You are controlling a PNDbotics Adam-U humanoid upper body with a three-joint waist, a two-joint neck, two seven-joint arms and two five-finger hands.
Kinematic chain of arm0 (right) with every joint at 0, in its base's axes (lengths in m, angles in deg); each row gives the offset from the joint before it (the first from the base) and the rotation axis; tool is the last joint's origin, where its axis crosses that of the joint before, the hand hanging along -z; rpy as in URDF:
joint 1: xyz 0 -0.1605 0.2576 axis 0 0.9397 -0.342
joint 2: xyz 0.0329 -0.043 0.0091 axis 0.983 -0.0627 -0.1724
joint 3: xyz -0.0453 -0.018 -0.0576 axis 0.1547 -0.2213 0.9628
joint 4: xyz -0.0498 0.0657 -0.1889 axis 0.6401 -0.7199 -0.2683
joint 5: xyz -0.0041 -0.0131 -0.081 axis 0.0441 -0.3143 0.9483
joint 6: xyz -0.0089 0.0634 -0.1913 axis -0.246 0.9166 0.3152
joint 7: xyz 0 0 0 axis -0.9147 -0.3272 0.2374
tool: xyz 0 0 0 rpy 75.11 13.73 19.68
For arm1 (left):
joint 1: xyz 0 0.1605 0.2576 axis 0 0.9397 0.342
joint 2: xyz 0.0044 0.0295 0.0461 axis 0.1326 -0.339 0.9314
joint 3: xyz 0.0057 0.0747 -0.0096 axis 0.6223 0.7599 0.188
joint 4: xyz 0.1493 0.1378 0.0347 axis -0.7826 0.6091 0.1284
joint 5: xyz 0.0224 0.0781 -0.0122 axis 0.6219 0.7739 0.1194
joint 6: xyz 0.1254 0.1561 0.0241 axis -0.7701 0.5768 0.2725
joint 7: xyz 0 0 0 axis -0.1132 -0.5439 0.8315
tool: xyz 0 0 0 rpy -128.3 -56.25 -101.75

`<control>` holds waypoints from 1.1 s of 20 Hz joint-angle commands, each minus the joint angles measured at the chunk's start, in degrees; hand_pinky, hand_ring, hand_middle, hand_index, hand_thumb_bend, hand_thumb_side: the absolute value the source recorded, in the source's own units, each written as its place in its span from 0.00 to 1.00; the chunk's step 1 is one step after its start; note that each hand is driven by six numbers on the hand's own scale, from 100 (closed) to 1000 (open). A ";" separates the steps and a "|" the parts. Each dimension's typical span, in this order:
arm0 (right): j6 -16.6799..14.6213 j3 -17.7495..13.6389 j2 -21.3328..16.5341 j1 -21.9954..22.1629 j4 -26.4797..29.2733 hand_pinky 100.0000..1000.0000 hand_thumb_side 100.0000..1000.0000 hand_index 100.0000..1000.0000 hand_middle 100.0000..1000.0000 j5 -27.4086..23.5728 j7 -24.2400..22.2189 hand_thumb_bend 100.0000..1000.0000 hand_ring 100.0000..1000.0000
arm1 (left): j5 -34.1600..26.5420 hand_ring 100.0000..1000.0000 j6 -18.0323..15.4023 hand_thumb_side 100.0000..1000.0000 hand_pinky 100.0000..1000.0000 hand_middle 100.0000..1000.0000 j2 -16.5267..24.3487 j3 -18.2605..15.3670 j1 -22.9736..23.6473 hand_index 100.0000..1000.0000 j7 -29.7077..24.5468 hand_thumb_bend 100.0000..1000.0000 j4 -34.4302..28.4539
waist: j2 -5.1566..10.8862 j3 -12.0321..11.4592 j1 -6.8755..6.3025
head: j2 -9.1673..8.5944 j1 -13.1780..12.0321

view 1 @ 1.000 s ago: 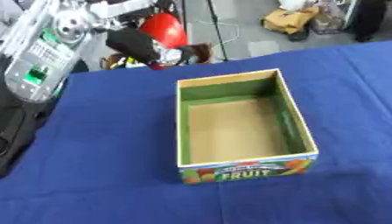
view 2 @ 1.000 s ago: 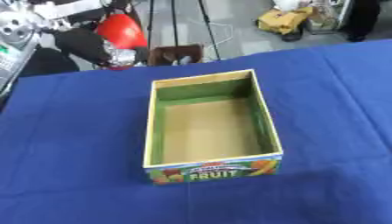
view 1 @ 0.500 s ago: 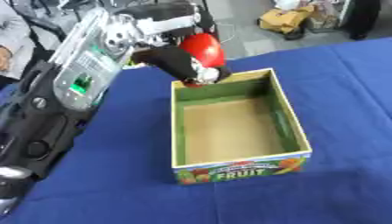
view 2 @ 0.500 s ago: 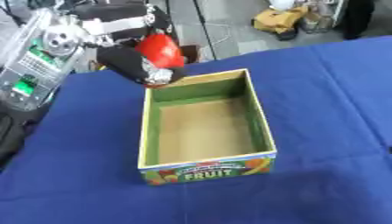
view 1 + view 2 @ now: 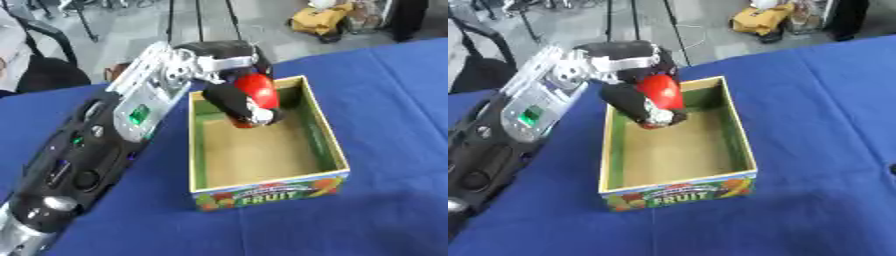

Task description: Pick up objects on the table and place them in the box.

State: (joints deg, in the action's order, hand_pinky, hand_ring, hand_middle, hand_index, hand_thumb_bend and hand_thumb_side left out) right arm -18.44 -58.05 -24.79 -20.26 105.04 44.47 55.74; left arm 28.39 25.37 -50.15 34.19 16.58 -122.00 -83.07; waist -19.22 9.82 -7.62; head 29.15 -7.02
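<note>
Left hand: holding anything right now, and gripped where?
Yes: the left hand holds a red object, fingers curled round its sides, above the box.

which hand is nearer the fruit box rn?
Left. The left hand hangs over the far end of the box, fingers curled round a red object. The right hand shows in neither view, so its position can't be compared.

Both head-mounted eyes look obliquely down from some way back, sharing the box [image 5: 262,185] on the blue table [image 5: 824,150], floor beyond.
</note>
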 commanded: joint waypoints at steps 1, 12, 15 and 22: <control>-0.15 0.17 -0.85 -0.66 1.22 0.47 0.88 0.47 0.36 -0.32 -0.11 0.00 0.53 | 3.96 0.34 -1.83 0.18 0.00 0.40 -0.71 0.53 -0.64 0.42 1.07 0.00 2.47 | 0.87 0.09 0.39 | -0.24 -0.42; -0.17 0.19 -0.63 -0.75 1.22 0.47 0.88 0.47 0.36 -0.03 -0.16 0.00 0.53 | 17.11 0.37 -5.96 0.15 0.00 0.46 -4.62 0.73 0.25 0.46 5.70 0.00 10.64 | 0.41 0.32 0.45 | -0.75 -0.59; -0.18 0.23 -0.56 -0.76 1.22 0.47 0.88 0.47 0.36 -0.02 -0.19 0.00 0.53 | 19.04 0.38 -6.39 0.15 0.00 0.48 -5.32 0.61 0.64 0.50 6.36 0.00 12.14 | 0.35 0.27 0.53 | -0.98 -0.57; -0.14 0.31 -0.44 -0.72 1.22 0.47 0.88 0.47 0.36 0.05 -0.36 0.00 0.53 | 20.79 0.53 -7.90 0.47 0.35 0.68 -5.70 0.60 0.58 0.78 5.47 0.00 11.89 | 0.27 0.23 0.61 | -1.05 -0.57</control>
State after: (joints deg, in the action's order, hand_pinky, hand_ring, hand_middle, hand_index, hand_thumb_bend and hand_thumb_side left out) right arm -18.47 -57.72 -24.70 -20.65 105.04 44.48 55.46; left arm 48.77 17.79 -56.28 35.32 18.30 -116.19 -70.23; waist -19.96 10.09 -7.62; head 28.60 -7.49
